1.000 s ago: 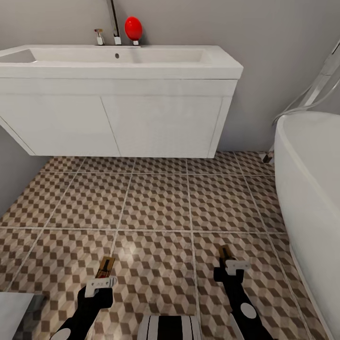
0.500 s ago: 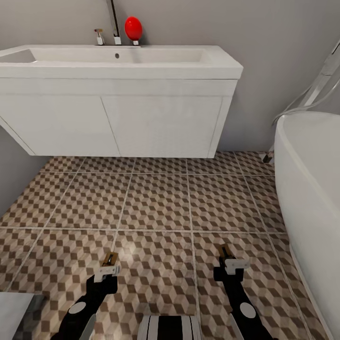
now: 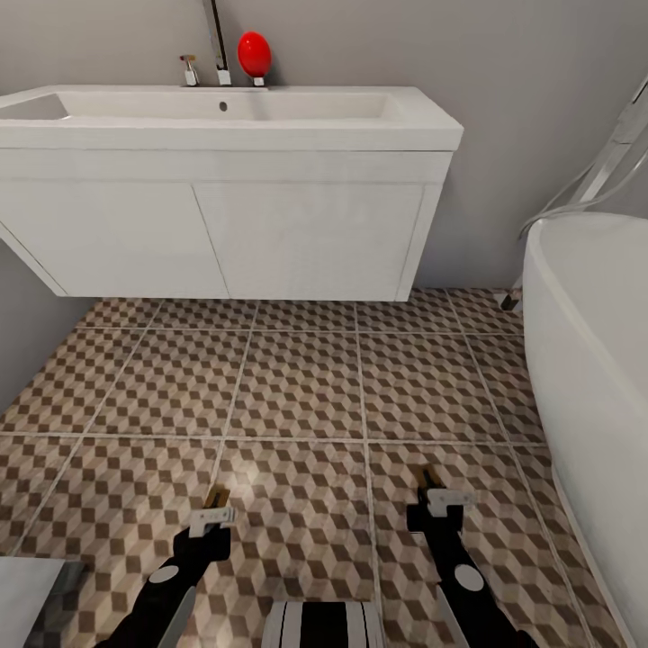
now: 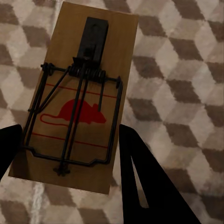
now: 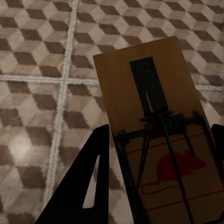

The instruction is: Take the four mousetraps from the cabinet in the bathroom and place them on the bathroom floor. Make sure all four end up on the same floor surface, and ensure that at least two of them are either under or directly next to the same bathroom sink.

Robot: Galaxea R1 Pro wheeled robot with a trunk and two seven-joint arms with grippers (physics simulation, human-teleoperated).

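Two mousetraps, tan boards with dark wire and a red mouse print, are held low over the bathroom floor (image 3: 297, 387) of cube-pattern tiles. My left gripper (image 3: 213, 517) (image 4: 70, 130) is shut on one mousetrap (image 3: 216, 496) (image 4: 79, 93), a dark finger (image 4: 149, 186) pressing each long edge. My right gripper (image 3: 447, 498) (image 5: 161, 128) is shut on the other mousetrap (image 3: 427, 477) (image 5: 154, 116) in the same way. Both sit about two tiles in front of the white wall-hung sink (image 3: 225, 117). The cabinet is in view.
A white bathtub (image 3: 594, 360) fills the right side, with a chrome hose (image 3: 576, 193) above it. A faucet (image 3: 216, 40) and a red object (image 3: 254, 54) stand on the sink's back ledge. Grey walls close the left and back. My base (image 3: 324, 625) is at the bottom edge.
My left gripper has moved forward and a little right with its mousetrap, which now looks shorter in the head view. The right gripper has barely shifted.
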